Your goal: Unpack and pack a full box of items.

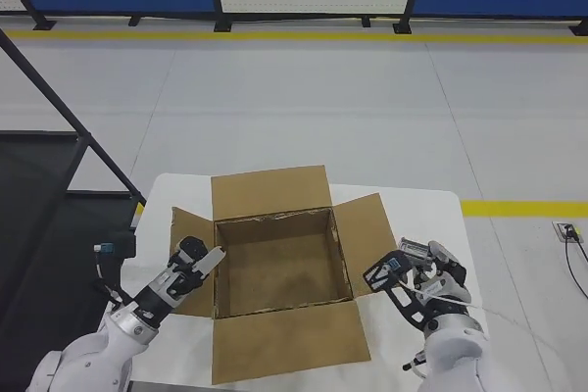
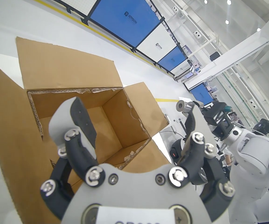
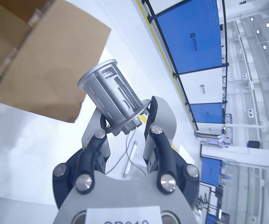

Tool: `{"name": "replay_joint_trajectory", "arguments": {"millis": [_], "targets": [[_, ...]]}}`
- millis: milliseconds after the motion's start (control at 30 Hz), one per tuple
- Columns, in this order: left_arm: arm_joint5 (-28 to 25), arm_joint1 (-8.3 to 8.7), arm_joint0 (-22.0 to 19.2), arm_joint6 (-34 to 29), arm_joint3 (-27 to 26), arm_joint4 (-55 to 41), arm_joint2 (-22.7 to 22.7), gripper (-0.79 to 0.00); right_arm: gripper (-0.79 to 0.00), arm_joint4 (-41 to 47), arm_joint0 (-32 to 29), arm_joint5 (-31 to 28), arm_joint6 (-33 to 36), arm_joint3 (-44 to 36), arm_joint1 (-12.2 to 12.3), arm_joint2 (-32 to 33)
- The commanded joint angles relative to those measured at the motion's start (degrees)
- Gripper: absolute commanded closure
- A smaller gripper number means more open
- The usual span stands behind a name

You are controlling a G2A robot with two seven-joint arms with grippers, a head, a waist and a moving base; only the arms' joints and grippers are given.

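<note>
Right wrist view: cylinder (image 3: pixel 112 89) between jaws

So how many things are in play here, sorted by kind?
cardboard box: 1
slotted silver cylinder: 1, held in the right gripper
grippers: 2, the right gripper and the left gripper, which is open
Total: 4

Cardboard box (image 1: pixel 270 193): brown, corrugated, upright on the table (image 1: pixel 421 211). Top open, 4 flaps spread outward, rim edges torn.
Metal cylinder (image 3: pixel 112 92): 1 silver slotted sleeve with a flange at each end, tilted, clamped at 1 flange by the right gripper (image 3: pixel 127 115), beside the box's right flap.
</note>
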Motion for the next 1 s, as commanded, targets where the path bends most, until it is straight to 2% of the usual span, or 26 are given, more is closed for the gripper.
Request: {"name": "replay_joint_trajectory", "arguments": {"millis": [0,133,567,700,967], "targets": [[0.0,0.03,-0.3,0.0,0.1,0.2,0.2,-0.785,0.0,-2.9,-2.5,-2.6,-0.3,0.0,0.4,1.6],[0.1,0.07,-0.4,0.3,0.2,0.2,0.5,-0.785,0.0,-5.8,-7.9,-8.3,-0.4,0.0,1.0,4.7],[0.3,0.19,-0.2,1.0,0.0,0.7,1.5,-0.785,0.0,-6.2,-8.0,-8.0,-0.6,0.6,1.0,4.9],[0.1,0.21,0.0,1.4,0.0,0.8,1.7,-0.785,0.0,-14.8,-6.6,-13.0,1.7,6.0,1.3,3.2],[-0.2,0.24,-0.1,2.1,0.7,0.5,2.2,-0.785,0.0,-22.7,-8.3,-23.0,-8.3,11.3,1.8,7.7]]}}
